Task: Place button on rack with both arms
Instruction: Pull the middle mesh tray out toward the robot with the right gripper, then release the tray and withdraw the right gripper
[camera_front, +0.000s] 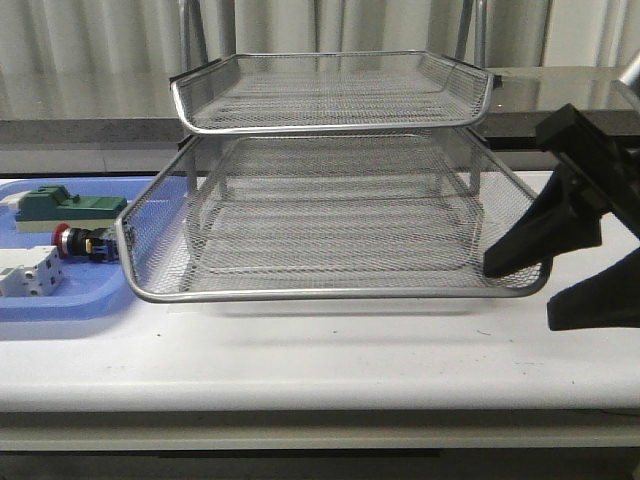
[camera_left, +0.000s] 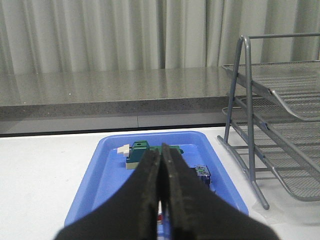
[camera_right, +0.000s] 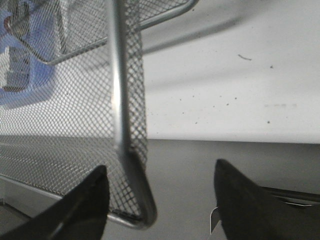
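The button is seen at the left of the front view, lying in the blue tray between a green block and a white block, just beside the rack at mid-frame. The rack's middle tray is pulled forward over the desk. At the right, the right claw is held released around that tray's front corner. The left claw is clenched empty above the blue tray.

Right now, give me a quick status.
Left tool shut, empty, above blue tray. Right tool open at rack corner. Button untouched in tray.
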